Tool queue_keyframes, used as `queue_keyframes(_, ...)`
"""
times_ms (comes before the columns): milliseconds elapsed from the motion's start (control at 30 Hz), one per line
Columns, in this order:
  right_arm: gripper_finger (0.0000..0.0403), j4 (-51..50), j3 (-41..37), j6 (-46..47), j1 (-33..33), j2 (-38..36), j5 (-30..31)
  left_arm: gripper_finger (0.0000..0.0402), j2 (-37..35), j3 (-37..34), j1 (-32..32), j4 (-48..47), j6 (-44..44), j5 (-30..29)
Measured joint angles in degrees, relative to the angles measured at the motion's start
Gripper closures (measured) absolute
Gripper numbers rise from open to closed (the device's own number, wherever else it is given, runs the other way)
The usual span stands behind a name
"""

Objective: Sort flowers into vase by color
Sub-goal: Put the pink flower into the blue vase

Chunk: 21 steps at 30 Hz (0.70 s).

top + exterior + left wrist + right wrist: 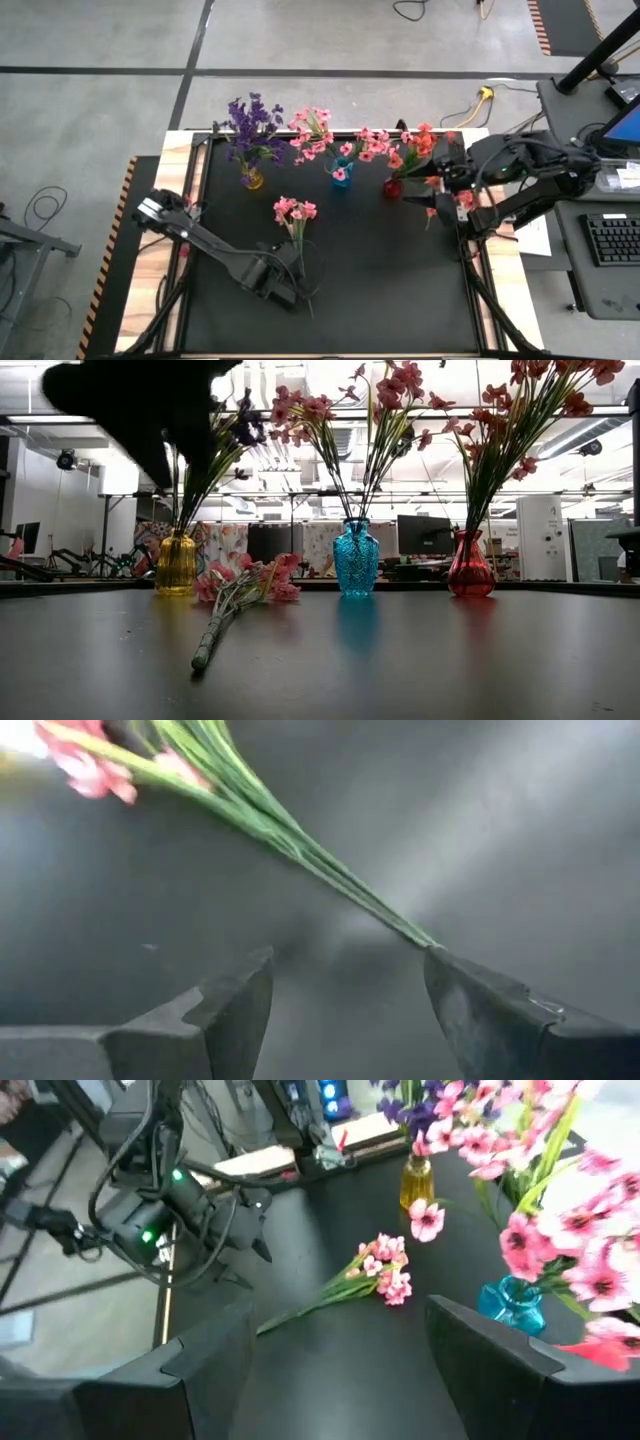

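A: Status on the flower sort?

B: Mostly done, I'd say. 3 vases along the back of the table [400, 300]: yellow vase [252, 179] w/ purple flowers [252, 122], blue vase [341, 173] w/ pink flowers [322, 132], red vase [392, 187] w/ coral flowers [420, 145]. Each looks matched by color.

A: What's left?

B: 1 pink sprig [295, 212] lying flat on the table, in front of the yellow and blue vases, blossoms toward the vases, stem end toward the front. By color it should go in the blue vase.

A: Arms?

B: Left gripper [285, 288] is low at the stem end, fingers spread wide, nothing held. In its wrist view the stem tip sits right by 1 finger, not between them yet. So approx. at the approach-to-grasp step.

A: Right?

B: Right gripper [437, 192] is up just beside the red vase, near the coral blossoms, fingers apart, empty as far as I can see. Looks like it's waiting.

A: Risks?

B: Thin stem lying flat on the table; could slip the pinch.
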Motion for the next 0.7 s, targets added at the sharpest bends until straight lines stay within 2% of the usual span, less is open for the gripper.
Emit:
queue_keyframes(233, 0.0127, -0.4, 0.0, -2.4, 0.9, 2.0, 0.0, 0.0155, 7.3, -2.3, 0.5, 6.6, -3.2, -5.1)
queue_keyframes(467, 0.0127, -0.5, 0.0, -4.5, 0.8, 2.0, 0.0, 0.0164, 13.6, -2.3, 2.7, 11.3, -3.2, -6.5)
queue_keyframes(600, 0.0129, -0.4, 0.0, -5.8, 0.8, 2.1, 0.0, 0.0184, 16.4, -2.1, 3.5, 12.0, -4.0, -6.3)
queue_keyframes(700, 0.0132, -0.5, 0.0, -6.6, 0.8, 2.1, 0.0, 0.0214, 17.4, -2.0, 3.3, 12.5, -5.6, -6.9)
